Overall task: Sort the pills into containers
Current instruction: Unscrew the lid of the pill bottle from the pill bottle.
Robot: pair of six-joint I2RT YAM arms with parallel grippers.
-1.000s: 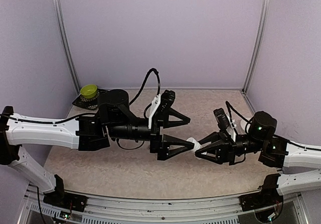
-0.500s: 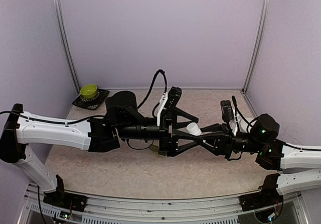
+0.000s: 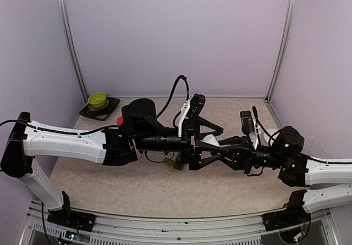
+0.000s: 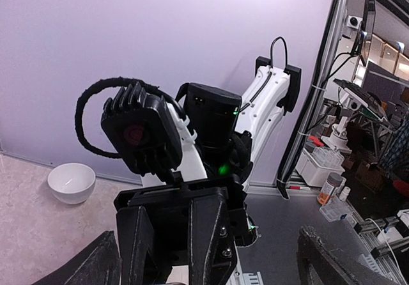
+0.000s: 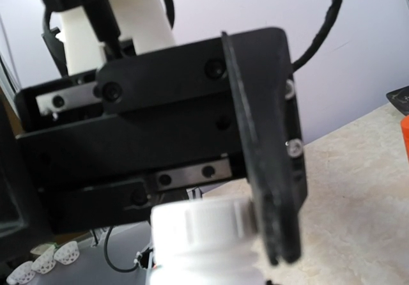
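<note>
Visitor: Jaws, state?
Tech: Left jaws spread wide, gripping nothing. Right jaws clamped on a small white bottle [image 3: 210,140], held between the left pair.
Visitor: Containers?
Tech: Containers [image 3: 175,164] on the counter [image 3: 137,184], beneath and just behind the left jaws; only a dark green edge shows, rest hidden under that wrist. Lids unreadable from here. Green bowl [image 3: 97,99] well behind the left jaws.

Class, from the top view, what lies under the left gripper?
Only a dark green edge of the containers shows; the rest is covered by the left gripper.
</note>
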